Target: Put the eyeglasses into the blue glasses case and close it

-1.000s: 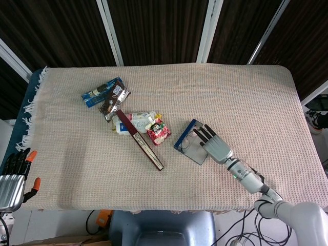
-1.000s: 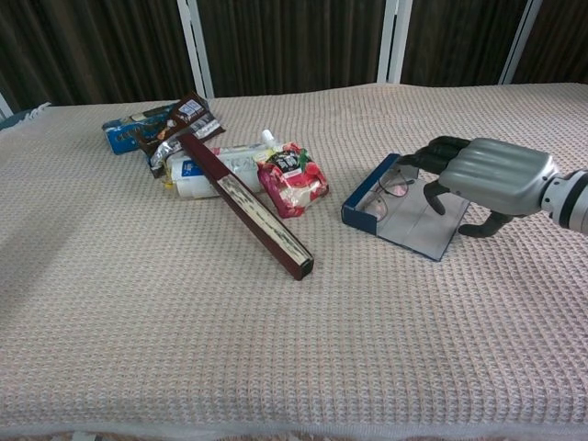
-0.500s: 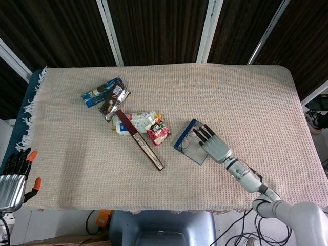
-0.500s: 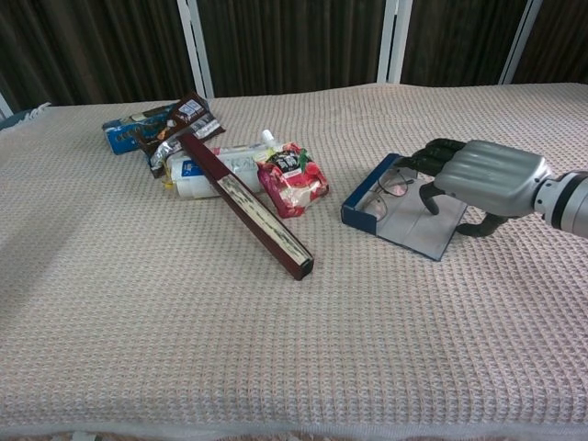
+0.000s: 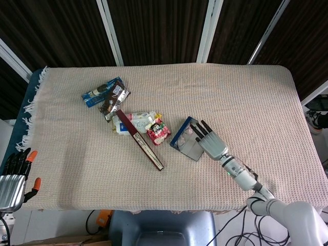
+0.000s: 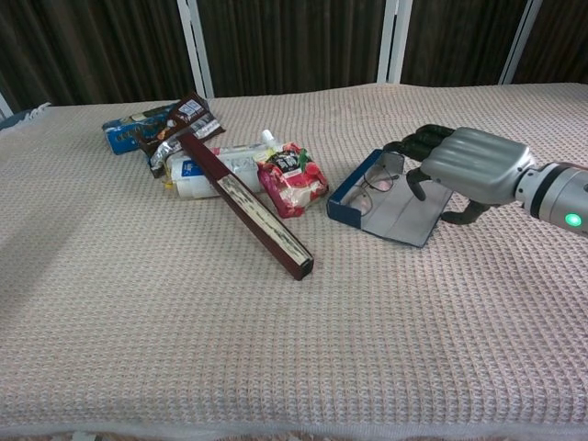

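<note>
**Right hand pushed the open glasses case left**

The blue glasses case [image 6: 381,199] lay open on the cloth-covered desk [image 5: 215,97], with the eyeglasses [image 6: 371,189] inside it. The right hand [image 6: 464,165] was over the case's far end, fingers spread and touching it, grasping nothing. The left hand [image 5: 14,177] hung off the desk's near-left corner, fingers apart and empty. A dark red book [image 5: 139,139] and snack packets [image 5: 158,130] lay left of the case.

No legible text; print on snack packets [image 6: 292,179] and blue box [image 6: 129,129] too small, blurred.
</note>
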Motion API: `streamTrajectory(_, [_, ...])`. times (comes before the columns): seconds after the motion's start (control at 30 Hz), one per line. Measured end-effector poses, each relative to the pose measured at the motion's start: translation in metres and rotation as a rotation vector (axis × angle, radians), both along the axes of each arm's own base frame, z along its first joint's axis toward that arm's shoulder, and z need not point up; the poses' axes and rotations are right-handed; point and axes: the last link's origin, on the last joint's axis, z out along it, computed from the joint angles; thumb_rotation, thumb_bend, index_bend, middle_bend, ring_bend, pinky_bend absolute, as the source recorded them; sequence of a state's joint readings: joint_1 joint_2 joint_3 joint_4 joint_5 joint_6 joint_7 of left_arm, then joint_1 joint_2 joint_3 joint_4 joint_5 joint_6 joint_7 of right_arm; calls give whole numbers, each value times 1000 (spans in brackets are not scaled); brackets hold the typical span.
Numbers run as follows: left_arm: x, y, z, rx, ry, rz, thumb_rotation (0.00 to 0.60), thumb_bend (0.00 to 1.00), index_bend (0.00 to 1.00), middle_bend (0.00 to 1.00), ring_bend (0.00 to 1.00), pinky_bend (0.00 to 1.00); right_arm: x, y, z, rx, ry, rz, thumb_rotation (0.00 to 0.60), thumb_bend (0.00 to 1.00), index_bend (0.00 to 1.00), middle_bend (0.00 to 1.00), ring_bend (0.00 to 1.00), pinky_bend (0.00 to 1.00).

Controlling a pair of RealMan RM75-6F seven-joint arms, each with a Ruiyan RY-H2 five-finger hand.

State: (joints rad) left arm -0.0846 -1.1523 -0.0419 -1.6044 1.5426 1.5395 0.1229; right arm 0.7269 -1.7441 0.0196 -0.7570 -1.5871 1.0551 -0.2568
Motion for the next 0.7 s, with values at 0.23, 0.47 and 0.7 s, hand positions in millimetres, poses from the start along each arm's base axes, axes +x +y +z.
streamTrajectory(0.23, [0, 0, 1, 4, -2, 2, 600, 421, 0, 0, 0, 55, 19, -14, 3, -40, -1, 26, 600, 493, 627, 72, 0, 0])
streamTrajectory(0.47, [-1, 0, 1, 2, -2, 5, 600, 423, 0, 0, 0, 57, 43, -26, -7, -56, 18, 31, 600, 495, 639, 73, 0, 0])
streamTrajectory(0.7, [-1, -1, 3, 13, -9, 3, 600, 422, 0, 0, 0, 60, 56, -30, -20, -63, 33, 28, 600, 495, 653, 76, 0, 0])
